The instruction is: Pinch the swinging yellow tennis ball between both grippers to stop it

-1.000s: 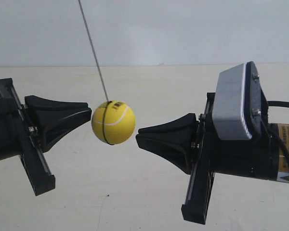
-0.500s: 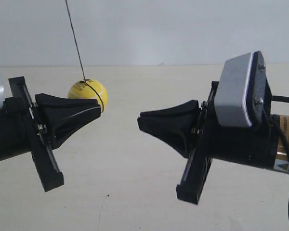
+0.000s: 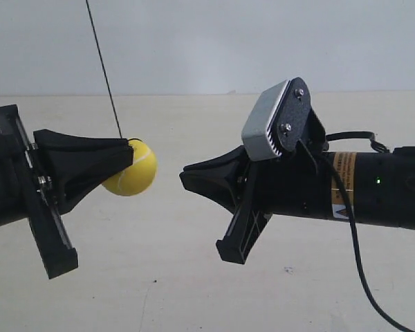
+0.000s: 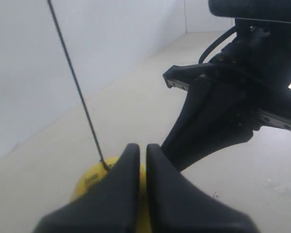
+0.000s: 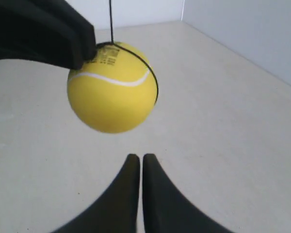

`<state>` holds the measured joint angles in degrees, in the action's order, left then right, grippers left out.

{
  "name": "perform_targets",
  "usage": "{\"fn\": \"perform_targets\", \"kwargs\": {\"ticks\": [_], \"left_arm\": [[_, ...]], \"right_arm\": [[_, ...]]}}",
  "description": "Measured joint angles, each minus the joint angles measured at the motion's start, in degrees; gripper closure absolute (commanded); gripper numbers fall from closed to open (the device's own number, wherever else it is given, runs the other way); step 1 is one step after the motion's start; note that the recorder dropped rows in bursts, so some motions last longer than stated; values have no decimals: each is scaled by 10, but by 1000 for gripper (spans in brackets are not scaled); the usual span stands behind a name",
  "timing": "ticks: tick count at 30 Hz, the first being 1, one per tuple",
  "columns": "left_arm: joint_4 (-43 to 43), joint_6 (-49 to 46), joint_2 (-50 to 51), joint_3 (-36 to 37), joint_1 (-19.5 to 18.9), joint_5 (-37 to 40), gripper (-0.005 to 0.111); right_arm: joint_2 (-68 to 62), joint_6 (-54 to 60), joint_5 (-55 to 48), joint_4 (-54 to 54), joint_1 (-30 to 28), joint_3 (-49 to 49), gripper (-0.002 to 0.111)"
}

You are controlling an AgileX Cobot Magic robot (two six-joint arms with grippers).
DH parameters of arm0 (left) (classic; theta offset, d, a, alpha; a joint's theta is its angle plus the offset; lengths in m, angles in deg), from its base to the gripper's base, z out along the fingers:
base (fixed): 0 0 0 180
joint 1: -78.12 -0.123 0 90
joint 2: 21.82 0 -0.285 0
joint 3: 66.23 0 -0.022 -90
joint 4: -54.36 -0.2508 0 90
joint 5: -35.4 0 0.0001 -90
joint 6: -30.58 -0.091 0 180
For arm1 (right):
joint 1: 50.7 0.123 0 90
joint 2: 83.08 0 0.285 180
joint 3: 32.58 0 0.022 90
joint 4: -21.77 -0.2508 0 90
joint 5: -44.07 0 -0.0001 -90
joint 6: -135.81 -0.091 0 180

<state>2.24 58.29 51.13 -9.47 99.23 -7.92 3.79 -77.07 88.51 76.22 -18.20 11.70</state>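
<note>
Left gripper is closed: its two black wedge fingers lie side by side with only a hairline slit between them, and nothing is clamped in that slit. Right gripper is in the same condition, fingers together and empty. Yellow tennis ball hangs on a thin dark string between the two. In the exterior view the left gripper stands on the side of the ball toward that view's left, its tip overlapping the ball's upper part close to where the string attaches. The right wrist view places that tip at the ball beside the barcode sticker, apparently in contact. Right gripper is on the opposite side of the ball and pointed at it, with a clear strip of pale table surface showing between tip and ball; no contact on that side. Ball is not pinched. A white seam and a dark band cross the face of the ball turned toward the right gripper. In the left wrist view only a small part of the ball shows past the fingers, the string rising from it. Grey camera box sits on the right arm, farther from the ball than the fingers.
</note>
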Motion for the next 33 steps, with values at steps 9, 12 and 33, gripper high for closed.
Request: {"fn": "perform_targets", "kwargs": {"ticks": [9,12,33], "left_arm": [[7,-24,-8,0,0,71,102],[20,-35,-8,0,0,87,102],[104,-120,60,0,0,55,102]], "right_arm": [[0,12,13,-2,0,0,108],[0,8,26,-1,0,0,108],[0,-23,48,20,0,-23,108]]}}
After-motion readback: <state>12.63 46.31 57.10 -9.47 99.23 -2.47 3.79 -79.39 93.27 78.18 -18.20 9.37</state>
